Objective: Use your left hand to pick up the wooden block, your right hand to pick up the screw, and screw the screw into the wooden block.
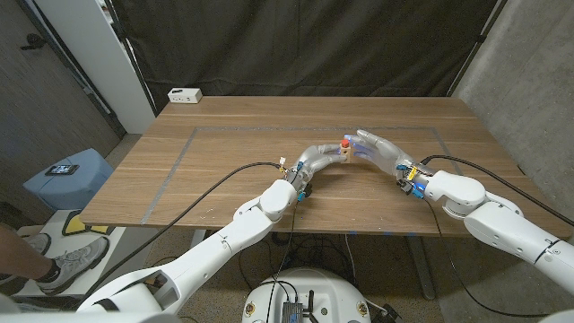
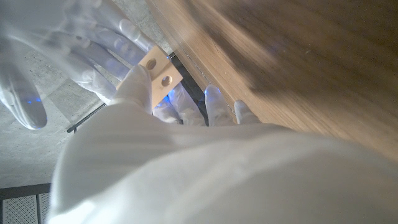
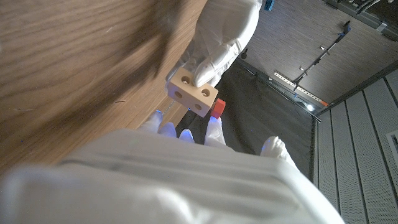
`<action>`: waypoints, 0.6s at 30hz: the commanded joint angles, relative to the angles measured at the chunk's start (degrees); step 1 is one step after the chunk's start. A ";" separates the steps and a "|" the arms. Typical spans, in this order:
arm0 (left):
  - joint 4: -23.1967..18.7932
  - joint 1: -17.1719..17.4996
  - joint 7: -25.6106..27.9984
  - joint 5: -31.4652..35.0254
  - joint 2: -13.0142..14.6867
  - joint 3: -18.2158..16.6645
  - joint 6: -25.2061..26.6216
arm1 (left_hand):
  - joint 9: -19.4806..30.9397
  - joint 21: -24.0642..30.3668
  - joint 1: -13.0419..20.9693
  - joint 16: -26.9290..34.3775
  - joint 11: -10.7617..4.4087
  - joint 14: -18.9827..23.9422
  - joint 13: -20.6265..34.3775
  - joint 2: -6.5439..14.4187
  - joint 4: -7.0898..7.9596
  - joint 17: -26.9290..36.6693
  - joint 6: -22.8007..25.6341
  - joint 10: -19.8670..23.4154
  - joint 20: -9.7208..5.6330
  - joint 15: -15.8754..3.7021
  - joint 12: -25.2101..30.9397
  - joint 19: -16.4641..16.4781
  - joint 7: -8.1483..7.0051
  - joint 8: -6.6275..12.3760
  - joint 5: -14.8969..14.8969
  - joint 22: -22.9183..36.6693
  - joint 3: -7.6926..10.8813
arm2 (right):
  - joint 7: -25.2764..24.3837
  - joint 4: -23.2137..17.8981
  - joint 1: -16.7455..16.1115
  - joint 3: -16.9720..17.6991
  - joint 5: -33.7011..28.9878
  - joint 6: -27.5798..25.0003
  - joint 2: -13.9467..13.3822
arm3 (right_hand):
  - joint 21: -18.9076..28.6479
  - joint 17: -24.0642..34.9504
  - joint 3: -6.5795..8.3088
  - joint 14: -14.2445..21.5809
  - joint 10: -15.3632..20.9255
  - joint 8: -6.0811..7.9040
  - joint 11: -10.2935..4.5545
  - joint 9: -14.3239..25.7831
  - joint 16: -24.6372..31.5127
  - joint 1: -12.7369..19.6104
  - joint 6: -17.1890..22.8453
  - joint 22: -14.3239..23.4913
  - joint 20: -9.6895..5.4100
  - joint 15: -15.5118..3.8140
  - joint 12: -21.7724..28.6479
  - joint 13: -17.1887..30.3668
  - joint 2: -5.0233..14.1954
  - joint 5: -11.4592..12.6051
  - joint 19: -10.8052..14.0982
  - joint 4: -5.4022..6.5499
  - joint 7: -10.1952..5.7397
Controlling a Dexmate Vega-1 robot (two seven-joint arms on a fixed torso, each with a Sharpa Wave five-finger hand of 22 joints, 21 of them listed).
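wooden block (image 3: 192,93) in left fingers (image 3: 214,53), screw (image 3: 217,109) on top

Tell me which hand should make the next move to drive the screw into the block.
The right hand. It sits against the red screw on top of the wooden block, so it is likely best placed to turn it. The left hand grips the block above the table and should just steady it.

Head looks down; wrists closely share wooden block (image 3: 192,92).

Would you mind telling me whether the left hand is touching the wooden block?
Touching. The right wrist view shows the left hand gripping the wooden block from the side, fingertips pressed on its side faces.
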 commanded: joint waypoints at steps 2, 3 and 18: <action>0.65 -0.46 -0.45 -0.48 -0.19 -0.04 0.02 | 0.14 0.21 -0.34 0.36 0.05 -0.15 -0.07 0.33 0.17 0.10 0.69 -0.28 0.11 -4.28 0.11 -0.13 0.17 0.38 0.32 0.27 0.20 | -0.58 -0.65 -0.42 0.04 0.41 -0.77 -0.26 | 0.32 0.19 0.06 -8.42 -6.92 0.28 0.16 0.03 0.13 -0.03 0.62 0.25 0.30 0.10 0.28 0.17 -0.15 0.25 0.05 -0.04 0.01; 0.71 -0.51 -0.50 -0.51 -0.20 -0.03 0.02 | 0.14 0.21 -0.32 0.36 0.05 -0.13 -0.07 0.32 0.15 0.09 0.68 -0.27 0.10 -4.26 0.11 -0.13 0.09 0.38 0.32 0.27 0.21 | -0.62 -0.64 -0.47 0.05 0.27 -0.65 -0.29 | 0.33 0.19 0.06 -8.42 -6.94 0.28 0.16 0.03 0.13 -0.03 0.63 0.25 0.30 0.10 0.27 0.17 -0.15 0.25 0.06 -0.04 -0.03; 1.38 -0.98 -0.93 -0.85 -0.39 0.05 -0.04 | 0.14 0.23 -0.36 0.36 0.05 -0.10 -0.07 0.33 0.16 0.09 0.66 -0.31 0.11 -4.33 0.10 -0.09 0.05 0.37 0.33 0.27 0.22 | -1.52 -1.73 -1.73 0.70 0.98 -1.56 -1.00 | 0.37 0.17 0.10 -8.31 -6.72 0.36 -0.06 0.03 0.18 0.02 0.98 0.25 0.22 0.06 0.38 0.17 -0.11 0.26 0.13 -0.07 -0.22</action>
